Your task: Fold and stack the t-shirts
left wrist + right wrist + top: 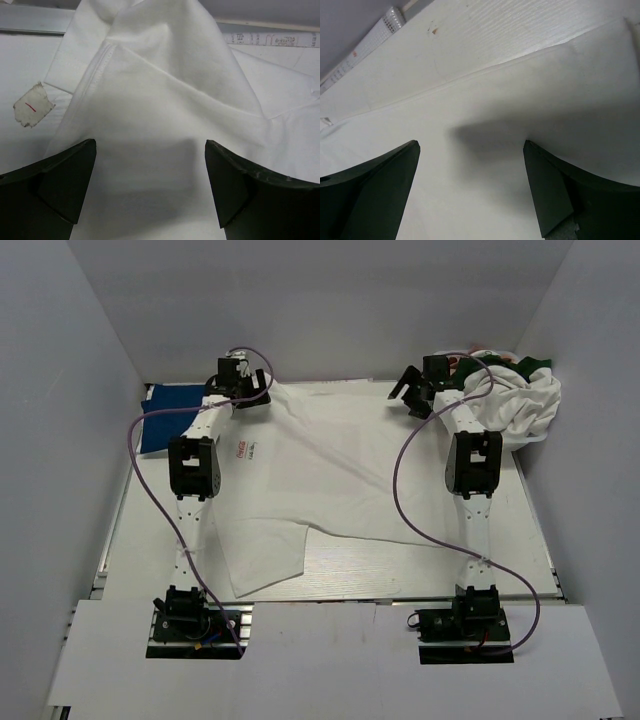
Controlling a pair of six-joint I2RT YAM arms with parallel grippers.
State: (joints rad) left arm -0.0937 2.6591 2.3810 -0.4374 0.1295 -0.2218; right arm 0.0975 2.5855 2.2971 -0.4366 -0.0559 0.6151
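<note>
Within plain grey walls, a large white cotton t-shirt point(330, 465) lies spread across the pale table point(420, 575). The left gripper point(150, 150) and the right gripper point(471, 150) hover wide apart over its far corners, holding nothing.

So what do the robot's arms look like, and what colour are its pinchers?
The left arm and the right arm are slim, with white links joined by boxy black motor blocks, and they stand on black bases. A thin purple cable loops loosely beside each one. The left gripper and right gripper are black, each with two thick, wedge-shaped fingers.
</note>
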